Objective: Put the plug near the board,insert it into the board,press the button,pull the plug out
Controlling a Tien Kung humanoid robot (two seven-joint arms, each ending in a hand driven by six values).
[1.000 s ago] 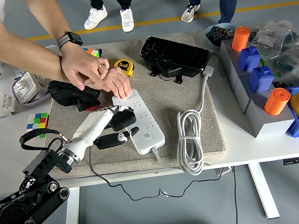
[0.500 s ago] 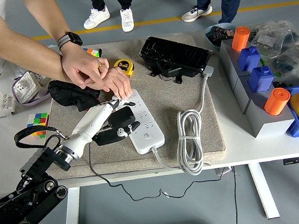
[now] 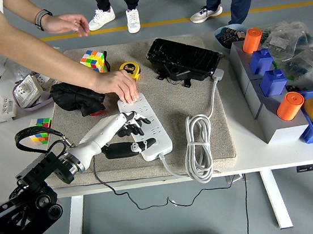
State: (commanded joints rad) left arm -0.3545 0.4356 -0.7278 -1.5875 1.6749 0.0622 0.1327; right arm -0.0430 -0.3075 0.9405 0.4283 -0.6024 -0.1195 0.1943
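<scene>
Left hand [image 3: 125,133] reaching in from lower left, fingers curled around black plug [image 3: 130,126], thumb stretched across left edge of white power strip [image 3: 145,126], tip over button near cord end. Plug sitting on strip's left side, over its sockets; whether seated fully, cannot tell. Person's hand [image 3: 119,85] pressing down on strip's far end; other hand [image 3: 67,23] raised above table's far left. Strip lying on beige mat [image 3: 199,94]. Coiled white cable [image 3: 198,152] just right of strip.
</scene>
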